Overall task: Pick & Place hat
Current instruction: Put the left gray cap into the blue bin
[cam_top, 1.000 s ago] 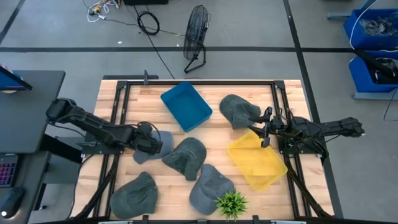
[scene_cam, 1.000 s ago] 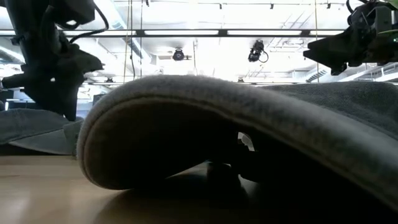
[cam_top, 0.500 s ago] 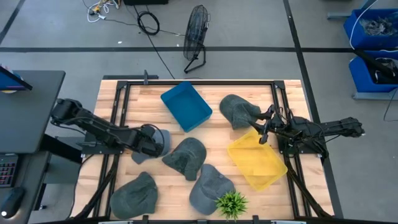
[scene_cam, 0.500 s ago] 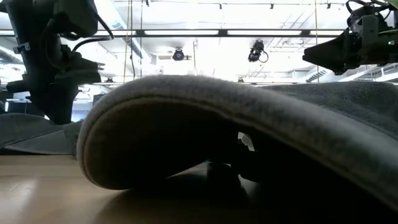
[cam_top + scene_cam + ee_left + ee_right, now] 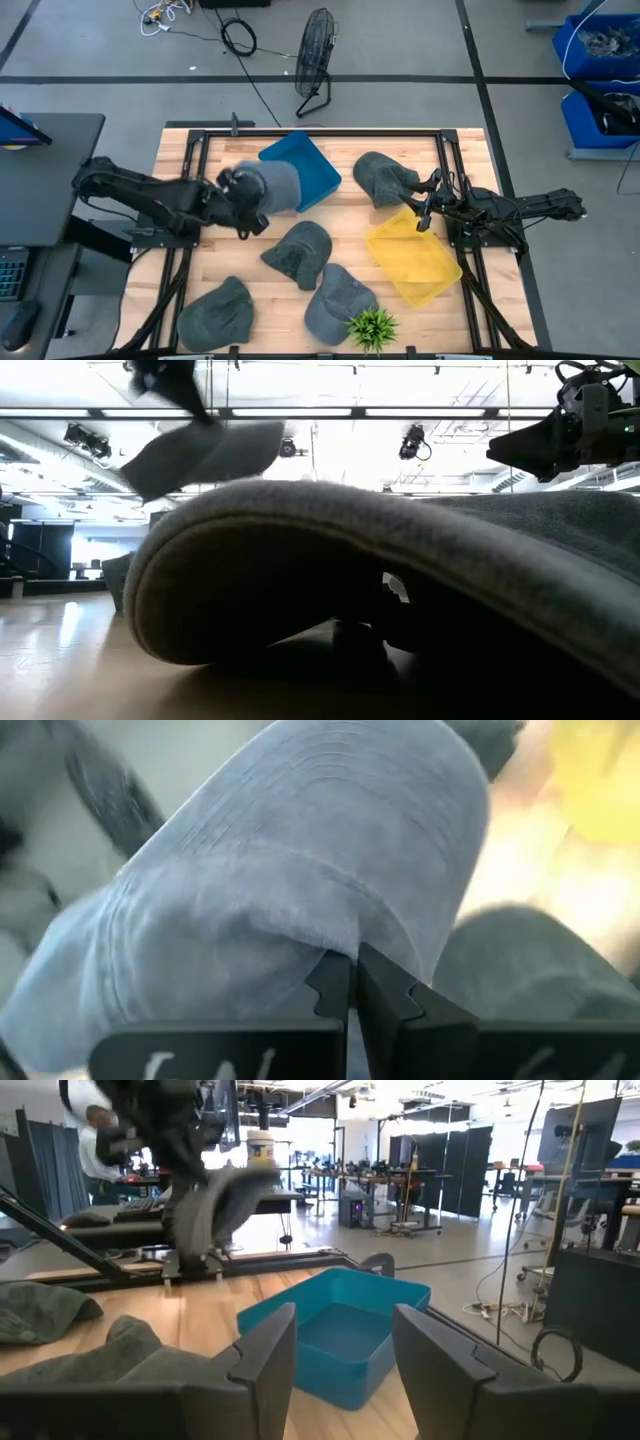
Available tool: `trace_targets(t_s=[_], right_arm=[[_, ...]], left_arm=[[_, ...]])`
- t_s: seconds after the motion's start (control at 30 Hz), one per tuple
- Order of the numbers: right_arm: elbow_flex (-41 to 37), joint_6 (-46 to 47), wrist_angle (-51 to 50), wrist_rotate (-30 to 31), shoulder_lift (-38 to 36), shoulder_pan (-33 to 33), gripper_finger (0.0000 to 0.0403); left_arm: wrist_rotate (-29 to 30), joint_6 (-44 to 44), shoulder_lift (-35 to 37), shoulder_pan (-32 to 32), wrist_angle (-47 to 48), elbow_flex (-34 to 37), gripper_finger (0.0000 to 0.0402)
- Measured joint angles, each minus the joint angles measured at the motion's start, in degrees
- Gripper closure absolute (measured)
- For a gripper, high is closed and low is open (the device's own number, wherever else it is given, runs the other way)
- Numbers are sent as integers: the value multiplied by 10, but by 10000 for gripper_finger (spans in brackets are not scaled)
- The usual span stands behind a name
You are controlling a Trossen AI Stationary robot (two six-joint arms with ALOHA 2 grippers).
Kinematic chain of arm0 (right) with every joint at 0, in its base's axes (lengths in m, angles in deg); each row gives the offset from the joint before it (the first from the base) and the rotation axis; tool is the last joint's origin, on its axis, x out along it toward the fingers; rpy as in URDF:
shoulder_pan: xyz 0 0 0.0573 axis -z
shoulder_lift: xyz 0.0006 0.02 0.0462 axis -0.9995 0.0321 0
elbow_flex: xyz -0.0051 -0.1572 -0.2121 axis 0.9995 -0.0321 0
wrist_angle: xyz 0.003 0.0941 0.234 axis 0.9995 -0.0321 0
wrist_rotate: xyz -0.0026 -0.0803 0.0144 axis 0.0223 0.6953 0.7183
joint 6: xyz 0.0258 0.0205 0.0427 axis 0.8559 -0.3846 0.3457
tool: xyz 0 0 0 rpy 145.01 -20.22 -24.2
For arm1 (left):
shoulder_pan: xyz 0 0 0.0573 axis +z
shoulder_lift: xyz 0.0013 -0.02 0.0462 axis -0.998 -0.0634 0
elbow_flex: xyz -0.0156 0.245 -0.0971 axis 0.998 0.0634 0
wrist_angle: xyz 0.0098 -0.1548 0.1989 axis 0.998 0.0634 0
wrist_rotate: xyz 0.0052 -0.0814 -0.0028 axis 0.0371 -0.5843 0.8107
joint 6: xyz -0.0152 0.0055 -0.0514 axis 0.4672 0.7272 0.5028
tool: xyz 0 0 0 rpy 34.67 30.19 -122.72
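Wooden tabletop (image 5: pixel 350 215) carries two bins and several grey hats, with a small green plant (image 5: pixel 372 326) at the near edge.

Left side: the left end effector (image 5: pixel 243 193) is clamped shut on a grey hat (image 5: pixel 275 185). The left wrist view shows both fingers pinched together on a fold of its fabric. The hat is lifted clear of the tabletop and hangs at the near-left edge of the blue bin (image 5: pixel 300 170), partly over its rim.

Procedure, as judged from this position:
1. Keep the pinch closed during transfer; the grip is on a thin fold only, so abrupt motion could pull the fabric free.
2. Centre the hat over the bin's interior before lowering, so the brim does not catch on the rim.
3. Release only when most of the hat is inside the walls.

Centre: three more hats (image 5: pixel 300 250) lie on the tabletop.

Right side: the right end effector (image 5: pixel 425 205) waits with its fingers apart, holding nothing, between another hat (image 5: pixel 382 178) and the yellow bin (image 5: pixel 412 258).
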State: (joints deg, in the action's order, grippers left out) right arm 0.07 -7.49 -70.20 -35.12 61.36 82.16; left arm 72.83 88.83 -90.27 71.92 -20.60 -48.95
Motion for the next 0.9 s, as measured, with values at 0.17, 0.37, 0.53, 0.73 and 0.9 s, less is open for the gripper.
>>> trace_targets(t_s=[0.17, 0.37, 0.53, 0.73, 0.9], right_arm=[[0, 0, 0, 0, 0, 0, 234], [0, 5, -3, 0, 0, 0, 234], [0, 6, -11, 0, 0, 0, 234], [0, 7, -26, 0, 0, 0, 234], [0, 14, -31, 0, 0, 0, 234]], left_arm=[[-12, -258, -20, 81, -59, -54, 391], [-119, -431, -52, 209, -165, -61, 392], [-210, -497, -112, 297, -202, -61, 392], [-215, -545, -203, 353, -215, -61, 389], [-215, -590, -269, 361, -223, -61, 392]])
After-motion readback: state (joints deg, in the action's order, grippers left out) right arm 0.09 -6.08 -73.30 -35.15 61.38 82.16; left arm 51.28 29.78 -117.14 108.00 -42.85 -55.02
